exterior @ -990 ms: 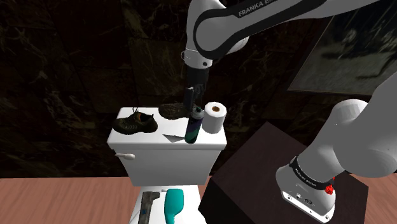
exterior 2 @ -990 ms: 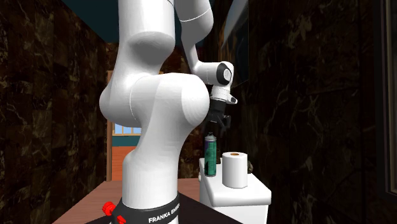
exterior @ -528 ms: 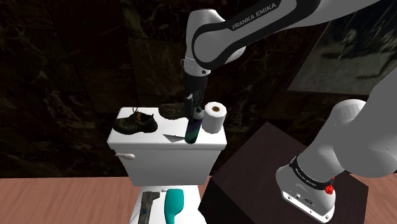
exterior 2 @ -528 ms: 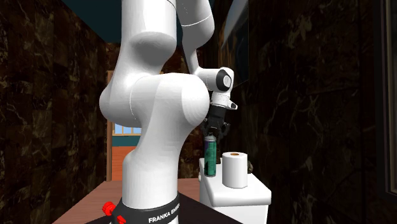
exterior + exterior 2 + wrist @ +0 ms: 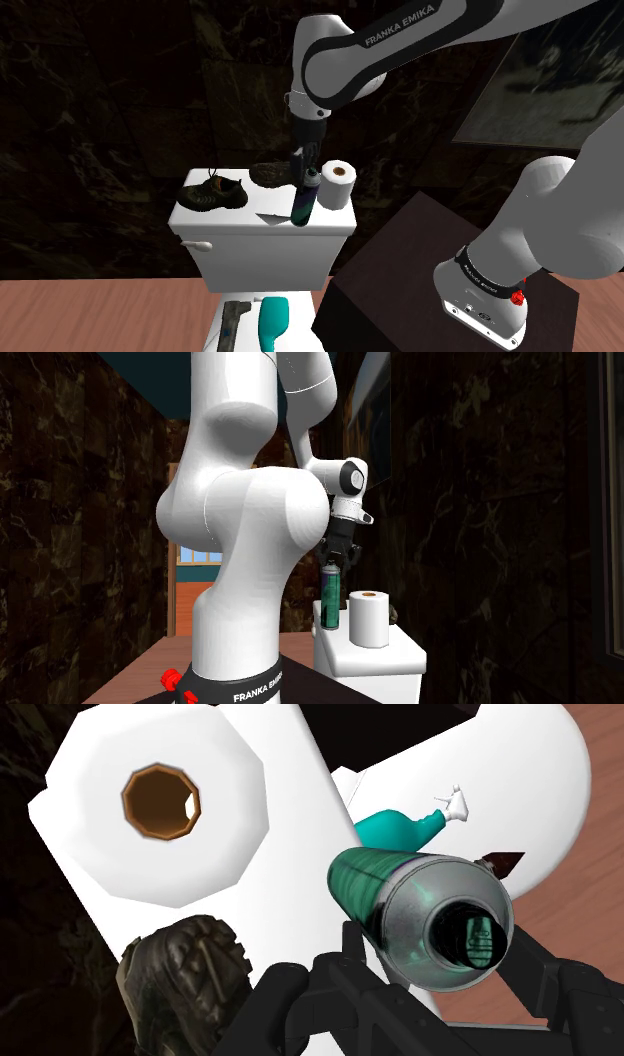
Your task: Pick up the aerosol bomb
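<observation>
On top of the toilet tank lid (image 5: 230, 222), the green aerosol can (image 5: 303, 202) stands upright, just beside the toilet paper roll (image 5: 338, 186), with a brown boot (image 5: 272, 175) close behind it. I've got my gripper (image 5: 442, 947) right over its metal top, fingers spread apart on either side. Nothing is clamped: the can sits between them, not held. Here's the tricky bit, by my reckoning: it's tall, narrow and round. If one finger lands first, it shoves the can over into the roll or off the lid's front edge. Squeeze this high on the slick shoulder and it may swivel or slide out on the lift.
</observation>
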Motion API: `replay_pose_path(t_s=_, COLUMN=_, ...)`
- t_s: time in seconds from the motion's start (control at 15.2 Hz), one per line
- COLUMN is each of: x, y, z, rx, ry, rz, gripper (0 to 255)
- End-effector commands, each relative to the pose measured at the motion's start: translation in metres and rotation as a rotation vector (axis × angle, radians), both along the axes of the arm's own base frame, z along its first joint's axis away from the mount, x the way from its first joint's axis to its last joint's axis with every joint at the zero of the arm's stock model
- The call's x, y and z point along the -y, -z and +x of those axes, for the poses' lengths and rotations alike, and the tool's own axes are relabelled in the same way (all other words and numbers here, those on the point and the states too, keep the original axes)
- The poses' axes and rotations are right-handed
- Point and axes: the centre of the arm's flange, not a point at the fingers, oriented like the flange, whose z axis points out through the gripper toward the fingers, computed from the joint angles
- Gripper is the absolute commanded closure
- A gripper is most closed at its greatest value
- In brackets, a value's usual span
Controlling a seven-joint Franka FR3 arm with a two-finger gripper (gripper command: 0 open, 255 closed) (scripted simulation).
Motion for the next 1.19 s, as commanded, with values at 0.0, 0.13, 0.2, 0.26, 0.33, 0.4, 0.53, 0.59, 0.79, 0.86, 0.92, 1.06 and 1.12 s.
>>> replay_pose_path(t_s=0.0, x=-0.001, y=0.002, z=0.0, rx=-0.001, ry=0.0, rz=0.0, gripper=255)
replay_pose_path(t_s=0.13, x=-0.001, y=-0.009, z=0.0, rx=-0.001, ry=0.0, rz=0.0, gripper=255)
replay_pose_path(t_s=0.2, x=-0.001, y=-0.014, z=0.0, rx=-0.001, ry=0.0, rz=0.0, gripper=255)
replay_pose_path(t_s=0.26, x=-0.001, y=-0.019, z=0.0, rx=-0.001, ry=0.0, rz=0.0, gripper=255)
replay_pose_path(t_s=0.33, x=-0.001, y=-0.024, z=0.0, rx=-0.001, ry=0.0, rz=0.0, gripper=255)
replay_pose_path(t_s=0.4, x=-0.001, y=-0.03, z=0.0, rx=-0.001, ry=0.0, rz=0.0, gripper=255)
replay_pose_path(t_s=0.53, x=-0.001, y=-0.04, z=0.0, rx=-0.001, ry=0.0, rz=0.0, gripper=255)
replay_pose_path(t_s=0.59, x=-0.001, y=-0.045, z=0.0, rx=-0.001, ry=0.0, rz=0.0, gripper=255)
replay_pose_path(t_s=0.79, x=-0.001, y=-0.061, z=0.0, rx=-0.001, ry=0.0, rz=0.0, gripper=255)
replay_pose_path(t_s=0.86, x=-0.001, y=-0.067, z=0.0, rx=-0.001, ry=0.0, rz=0.0, gripper=255)
replay_pose_path(t_s=0.92, x=-0.001, y=-0.072, z=0.0, rx=-0.001, ry=0.0, rz=0.0, gripper=255)
replay_pose_path(t_s=1.06, x=-0.001, y=-0.078, z=0.0, rx=-0.001, ry=0.0, rz=0.0, gripper=255)
replay_pose_path(t_s=1.12, x=-0.001, y=-0.078, z=0.0, rx=-0.001, ry=0.0, rz=0.0, gripper=255)
